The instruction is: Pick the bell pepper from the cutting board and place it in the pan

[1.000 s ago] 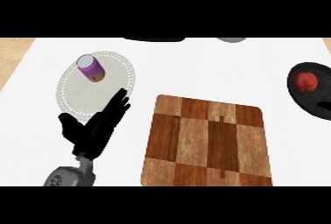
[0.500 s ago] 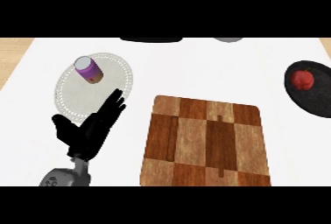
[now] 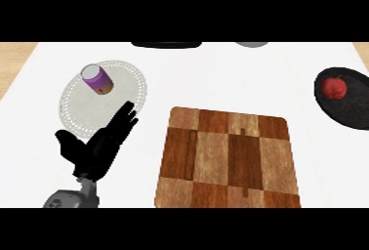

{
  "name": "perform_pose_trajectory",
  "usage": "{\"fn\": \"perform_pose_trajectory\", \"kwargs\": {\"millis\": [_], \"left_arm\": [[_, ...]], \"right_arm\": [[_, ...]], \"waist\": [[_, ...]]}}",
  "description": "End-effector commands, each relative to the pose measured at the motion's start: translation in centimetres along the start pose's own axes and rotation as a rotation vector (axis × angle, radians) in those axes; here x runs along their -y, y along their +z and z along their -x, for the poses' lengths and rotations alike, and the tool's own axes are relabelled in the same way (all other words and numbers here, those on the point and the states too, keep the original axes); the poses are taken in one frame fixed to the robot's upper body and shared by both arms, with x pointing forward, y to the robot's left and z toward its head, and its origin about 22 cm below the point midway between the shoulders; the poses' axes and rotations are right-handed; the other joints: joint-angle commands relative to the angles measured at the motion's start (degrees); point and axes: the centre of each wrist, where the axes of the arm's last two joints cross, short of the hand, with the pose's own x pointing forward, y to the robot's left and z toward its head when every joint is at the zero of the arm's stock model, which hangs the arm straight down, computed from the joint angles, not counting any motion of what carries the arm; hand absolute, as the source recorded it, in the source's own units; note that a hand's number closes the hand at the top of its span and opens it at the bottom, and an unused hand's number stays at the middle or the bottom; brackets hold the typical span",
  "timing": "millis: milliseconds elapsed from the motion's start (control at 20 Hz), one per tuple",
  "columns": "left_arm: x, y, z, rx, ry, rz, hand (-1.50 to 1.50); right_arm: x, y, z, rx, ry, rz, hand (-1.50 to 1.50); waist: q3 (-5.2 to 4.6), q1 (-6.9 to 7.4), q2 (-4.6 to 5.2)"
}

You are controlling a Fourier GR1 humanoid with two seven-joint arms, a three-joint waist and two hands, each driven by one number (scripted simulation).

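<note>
The big white counter [image 3: 216, 73] fills most of the frame. In the lower middle lies the wooden cutting board [image 3: 229, 158], and nothing sits on it. At the right edge of the frame is the dark pan [image 3: 353, 107], and the red bell pepper [image 3: 334, 87] sits inside it, toward its upper left part. So the job looks done: the pepper is off the board and in the pan, and nothing seems left to do but rest. At the upper left is a round grey plate [image 3: 79, 110] with a purple can [image 3: 98, 79] standing on it, a bit tilted. Two dark things peek in at the top edge, too cut off to name. The left hand [image 3: 97, 146] shows at the lower left, between the plate and the board, fingers straight and spread, holding nothing. The right hand does not show at all. Against the earlier frames, the pan and pepper sit a little farther from the right edge, and the left hand is in almost the same place with the same open shape.
</note>
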Motion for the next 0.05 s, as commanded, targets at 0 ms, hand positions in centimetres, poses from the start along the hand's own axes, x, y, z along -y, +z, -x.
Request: {"fn": "perform_pose_trajectory", "kwargs": {"millis": [0], "left_arm": [[0.21, -0.35, -0.17, 0.002, 0.008, 0.006, 0.00]], "right_arm": [[0.98, 1.13, 0.18, 0.090, -0.105, -0.104, -1.50]], "waist": [[0.05, -0.51, -0.04]]}}
